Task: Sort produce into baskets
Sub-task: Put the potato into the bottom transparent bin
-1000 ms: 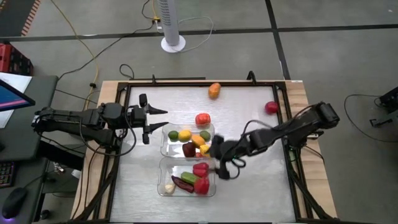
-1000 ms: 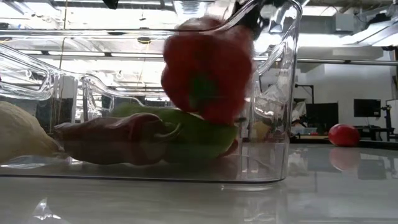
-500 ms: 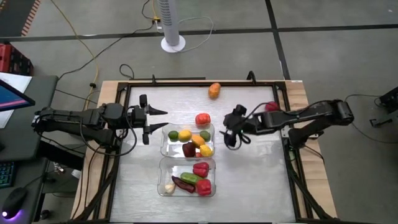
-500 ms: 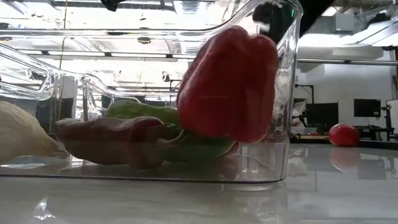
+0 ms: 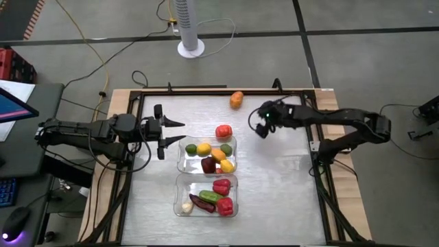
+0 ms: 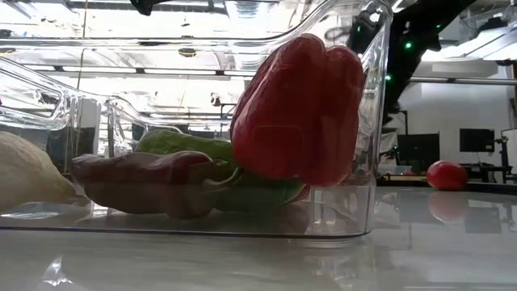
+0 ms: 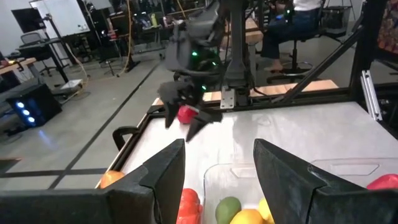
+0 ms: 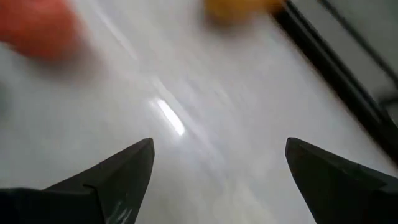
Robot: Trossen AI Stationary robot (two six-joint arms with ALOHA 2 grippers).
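My left gripper (image 5: 171,130) waits at the table's left, just beside the far clear plastic tub (image 5: 183,165), fingers partly apart and empty. That tub holds mostly yellow, green and orange pieces plus a dark red one; the near clear tub (image 5: 180,186) holds a glossy red bell pepper (image 6: 300,113), a green pepper (image 6: 198,147), a dark red chilli (image 6: 137,174) and a pale garlic bulb (image 6: 20,174). A red-orange round piece (image 5: 223,131) sits just outside the far tub, an orange piece (image 5: 236,100) near the far edge. My right gripper (image 5: 261,128) hangs over the right half, jaws spread wide, empty. I judge I should centre over one loose piece, drop straight, then close. The small red piece (image 7: 186,114) by the right edge is hidden under my arm from above. My right wrist view is blurred.
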